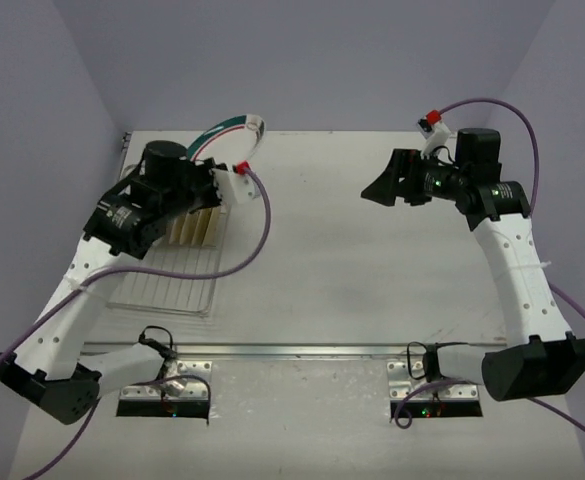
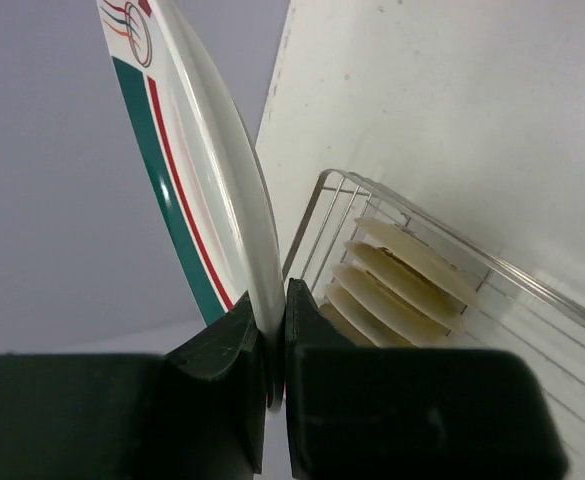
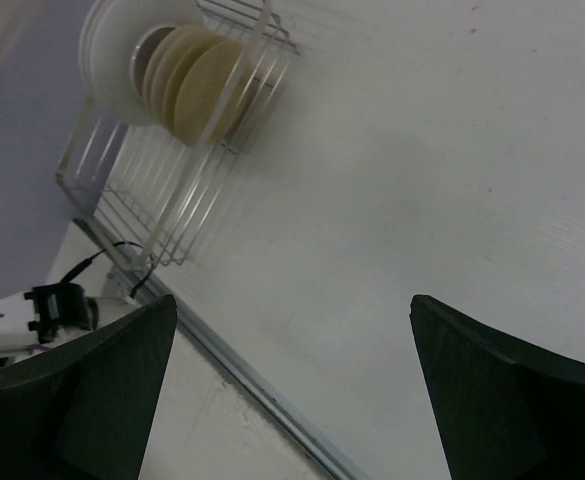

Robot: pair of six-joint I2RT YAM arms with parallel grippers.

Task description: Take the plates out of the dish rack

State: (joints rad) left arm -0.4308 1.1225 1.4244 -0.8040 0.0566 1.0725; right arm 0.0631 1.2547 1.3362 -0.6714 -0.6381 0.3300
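Note:
My left gripper (image 2: 275,320) is shut on the lower edge of a white plate (image 2: 192,180) with a dark teal rim and a red ring. It holds this plate (image 1: 224,127) upright over the far end of the dish rack (image 1: 167,285). Several small tan plates (image 2: 402,285) stand edge-on in the rack's (image 2: 532,290) far end, below the gripper (image 1: 207,162). My right gripper (image 1: 377,192) hangs open over the bare table on the right, with nothing between its fingers. The right wrist view shows the tan plates (image 3: 197,85) in the rack (image 3: 172,210), far from that gripper (image 3: 292,300).
The rack sits at the table's left side, close to the left wall and the back left corner. A metal rail (image 1: 302,350) crosses the table near the arm bases. Purple cables (image 1: 262,225) loop off both arms, one trailing over the rack's right edge.

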